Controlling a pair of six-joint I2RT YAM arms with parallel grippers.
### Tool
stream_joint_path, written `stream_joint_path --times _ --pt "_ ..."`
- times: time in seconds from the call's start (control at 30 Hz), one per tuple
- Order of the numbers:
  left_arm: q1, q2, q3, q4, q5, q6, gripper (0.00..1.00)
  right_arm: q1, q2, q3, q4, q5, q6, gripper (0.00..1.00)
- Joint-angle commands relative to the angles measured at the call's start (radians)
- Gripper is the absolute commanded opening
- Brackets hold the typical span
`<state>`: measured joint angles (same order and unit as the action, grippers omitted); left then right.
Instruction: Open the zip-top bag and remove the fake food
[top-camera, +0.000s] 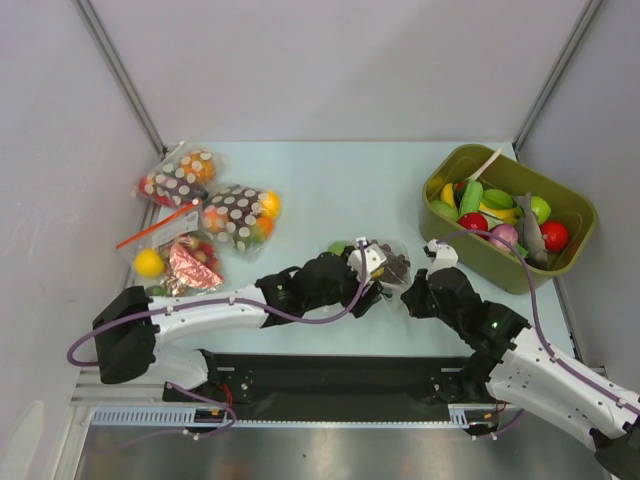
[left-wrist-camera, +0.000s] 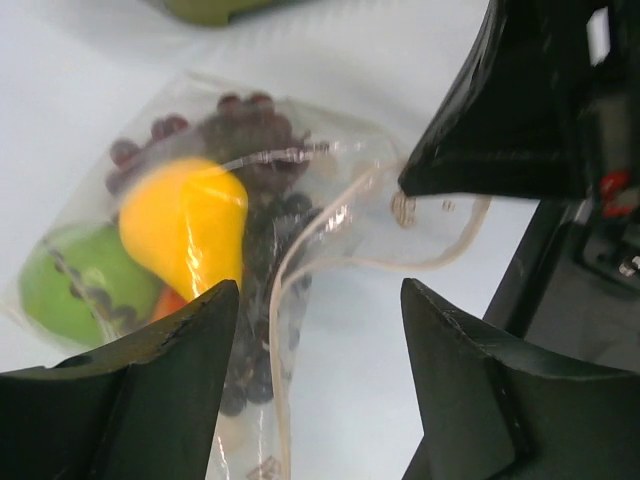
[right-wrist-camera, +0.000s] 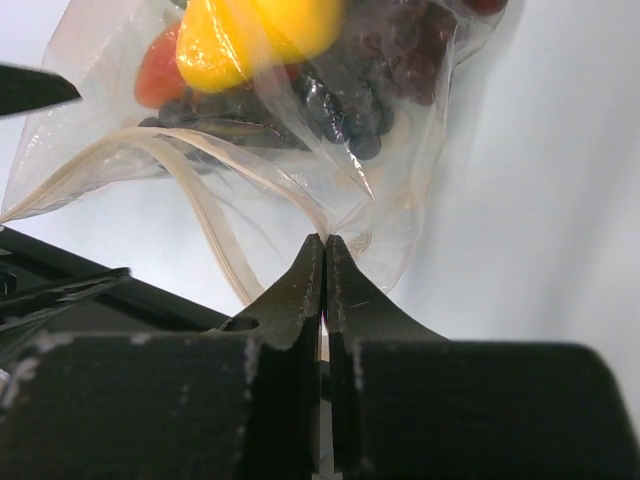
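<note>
Your right claw (right-wrist-camera: 325, 242) is clenching the bag (right-wrist-camera: 300, 90) by its rim; your left claw (left-wrist-camera: 320, 295) is hanging released; you're wanting the opposite lip, pulling apart gently.

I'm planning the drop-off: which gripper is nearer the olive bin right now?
Right. The right gripper, shut on the zip-top bag's edge, is just left of the olive bin; the left gripper, open, is farther left, across the bag.

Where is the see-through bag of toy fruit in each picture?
Top external: the zip-top bag lies at the table's middle, between the two arms' tips.
Left wrist: left and centre, beyond the open left gripper.
Right wrist: upper half, its edge pinched.
Shared landmark: the right gripper, shut on the bag's edge, shows in all three.
</note>
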<state>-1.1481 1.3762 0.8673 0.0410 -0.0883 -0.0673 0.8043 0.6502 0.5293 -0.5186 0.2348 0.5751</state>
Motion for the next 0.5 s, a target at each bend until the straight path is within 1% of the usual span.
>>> stream_joint_path --times 0.0,0.07,0.23,0.33,0.47 --pt "0.016 -0.013 0.093 0.023 0.081 0.026 0.72 0.006 -0.009 0.035 0.026 0.006 -0.024 0.00" --pt "0.014 0.026 0.114 0.016 0.106 0.034 0.72 0.006 -0.009 0.032 0.031 0.000 -0.021 0.00" --pt "0.016 0.110 0.151 0.005 0.120 0.055 0.71 0.006 -0.023 0.024 0.034 -0.006 -0.018 0.00" --pt "0.014 0.130 0.156 0.002 0.143 0.060 0.70 0.006 -0.038 0.023 0.032 -0.006 -0.018 0.00" --pt "0.016 0.173 0.171 -0.020 0.124 0.061 0.69 0.006 -0.044 0.020 0.026 -0.003 -0.018 0.00"
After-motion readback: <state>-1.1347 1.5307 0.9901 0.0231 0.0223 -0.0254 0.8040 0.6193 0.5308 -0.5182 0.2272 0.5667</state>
